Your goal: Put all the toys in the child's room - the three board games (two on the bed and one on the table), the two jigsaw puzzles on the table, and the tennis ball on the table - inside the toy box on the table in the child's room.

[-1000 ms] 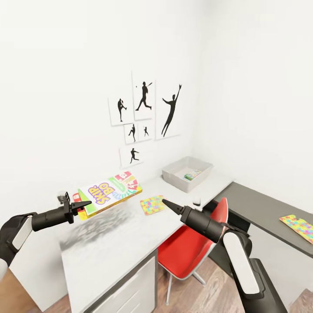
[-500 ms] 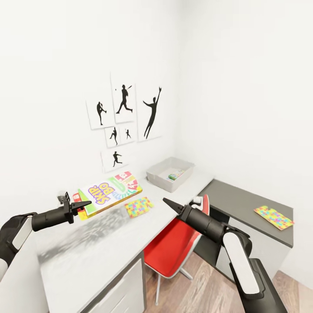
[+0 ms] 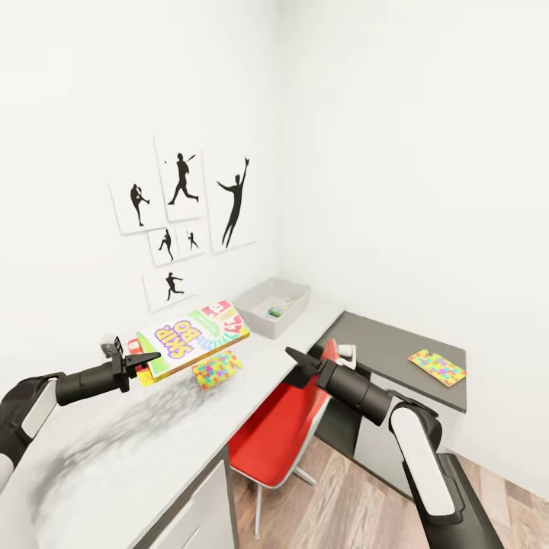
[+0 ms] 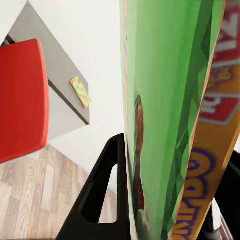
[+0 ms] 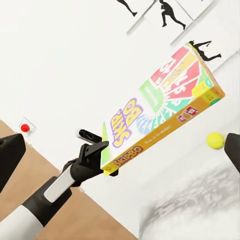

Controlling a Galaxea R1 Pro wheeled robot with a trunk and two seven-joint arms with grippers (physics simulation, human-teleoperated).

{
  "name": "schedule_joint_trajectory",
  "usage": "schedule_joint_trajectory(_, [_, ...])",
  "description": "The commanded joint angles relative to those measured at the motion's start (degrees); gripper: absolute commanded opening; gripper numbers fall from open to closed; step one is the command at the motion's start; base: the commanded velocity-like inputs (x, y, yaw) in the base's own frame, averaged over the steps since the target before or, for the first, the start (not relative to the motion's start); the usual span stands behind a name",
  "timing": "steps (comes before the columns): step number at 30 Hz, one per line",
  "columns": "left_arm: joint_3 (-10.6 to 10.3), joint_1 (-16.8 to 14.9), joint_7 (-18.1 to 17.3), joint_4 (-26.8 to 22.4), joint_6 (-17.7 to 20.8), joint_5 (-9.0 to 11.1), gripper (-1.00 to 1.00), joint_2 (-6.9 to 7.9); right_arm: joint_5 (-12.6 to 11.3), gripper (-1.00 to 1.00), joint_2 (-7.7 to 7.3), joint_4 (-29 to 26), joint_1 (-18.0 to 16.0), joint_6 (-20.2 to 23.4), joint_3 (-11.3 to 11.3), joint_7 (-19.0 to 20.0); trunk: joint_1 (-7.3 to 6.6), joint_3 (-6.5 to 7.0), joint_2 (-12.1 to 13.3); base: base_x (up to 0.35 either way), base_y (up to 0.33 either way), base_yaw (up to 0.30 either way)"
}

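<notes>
My left gripper (image 3: 143,358) is shut on one end of a colourful Skip-Bo board game box (image 3: 195,335), which it holds level above the white table (image 3: 114,457). The left wrist view has the box (image 4: 170,120) edge-on between the fingers (image 4: 102,195). A jigsaw puzzle (image 3: 216,370) lies on the white table, partly under the held box. The grey toy box (image 3: 271,305) stands in the far corner with something green inside. A second puzzle (image 3: 436,367) lies on the dark table. My right gripper (image 3: 294,358) hangs open and empty above the red chair. A tennis ball (image 5: 215,140) rests on the table.
A red chair (image 3: 278,438) stands tucked at the corner between the white table and the dark grey table (image 3: 381,347). Silhouette pictures (image 3: 183,210) hang on the wall behind the white table. A wooden floor (image 3: 343,503) lies below.
The camera has turned right, so the tables, the toy box and the pictures have shifted left in view. Both arms keep their pose, and the left gripper still holds the board game.
</notes>
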Motion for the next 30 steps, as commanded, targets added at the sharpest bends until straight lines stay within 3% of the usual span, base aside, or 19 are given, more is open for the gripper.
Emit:
schedule_joint_trajectory(1, [0.03,-0.03,-0.1,-0.03,0.55,0.35,-1.0,0.04,-0.16,1.0,0.04,0.02,-0.06,0.35,-0.05,0.03,-0.19,0.11,0.31,0.0,0.0,-0.256])
schedule_joint_trajectory(7, [0.03,-0.03,-0.1,-0.03,0.55,0.35,-1.0,0.04,-0.16,1.0,0.04,0.03,-0.06,0.35,-0.06,0.01,-1.51,1.37,2.72,0.0,0.0,-0.255])
schedule_joint_trajectory(30, [0.04,-0.03,-0.01,-0.03,0.47,0.35,-1.0,-0.03,-0.16,1.0,0.02,0.04,-0.06,0.27,-0.14,-0.04,-1.51,2.07,2.72,0.0,0.0,-0.212])
